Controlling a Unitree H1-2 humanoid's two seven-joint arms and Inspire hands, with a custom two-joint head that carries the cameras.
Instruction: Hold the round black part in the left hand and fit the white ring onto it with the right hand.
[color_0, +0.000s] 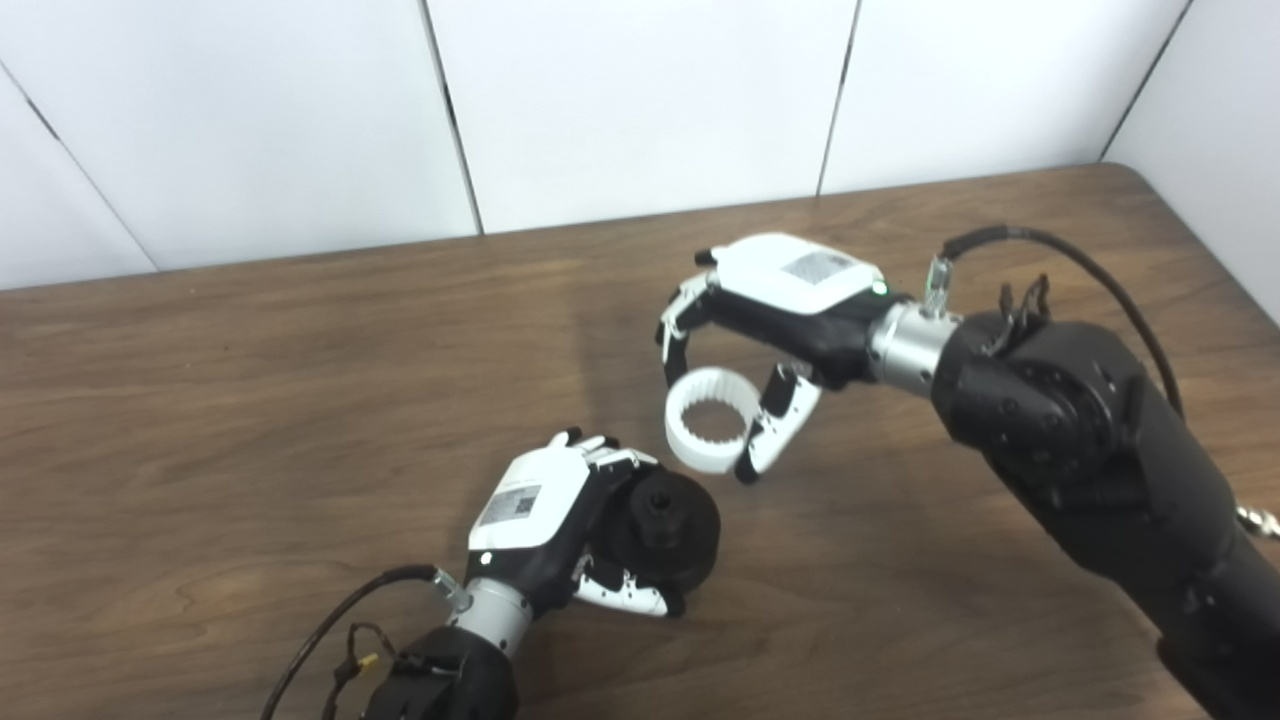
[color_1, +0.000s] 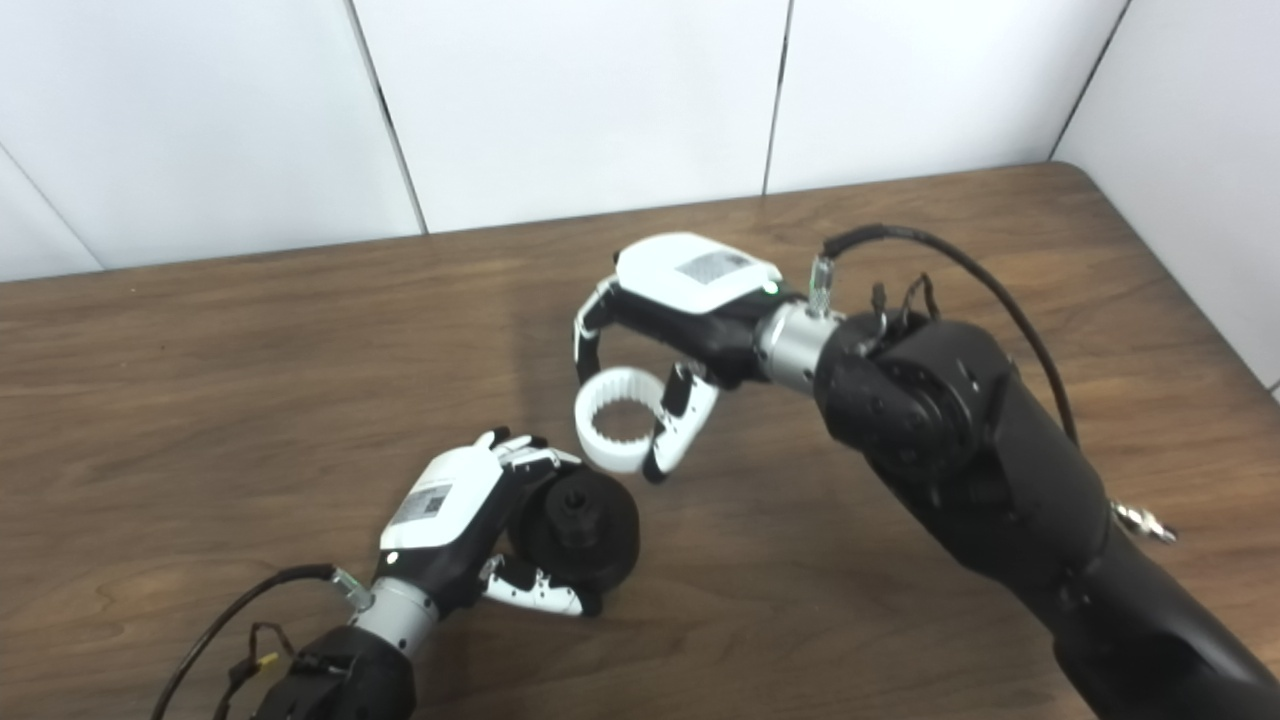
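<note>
Your left hand (color_0: 545, 525) grips the black part (color_0: 665, 528) low over the table (color_0: 250, 400), its hub facing up and to the right. Your right hand (color_0: 770, 330) pinches the white ring (color_0: 708, 432) between fingers and thumb, just above and to the right of the black part, not yet touching it. Watch the tilt: if the ring meets the hub askew, its inner teeth could jam or it could slip from the pinch. Nothing else lies near the black part; only your left fingers (color_0: 625, 597) curled around its rim could block seating.

Toothed white ring (color_0: 708, 433) just beside round black part (color_0: 665, 530).
</note>
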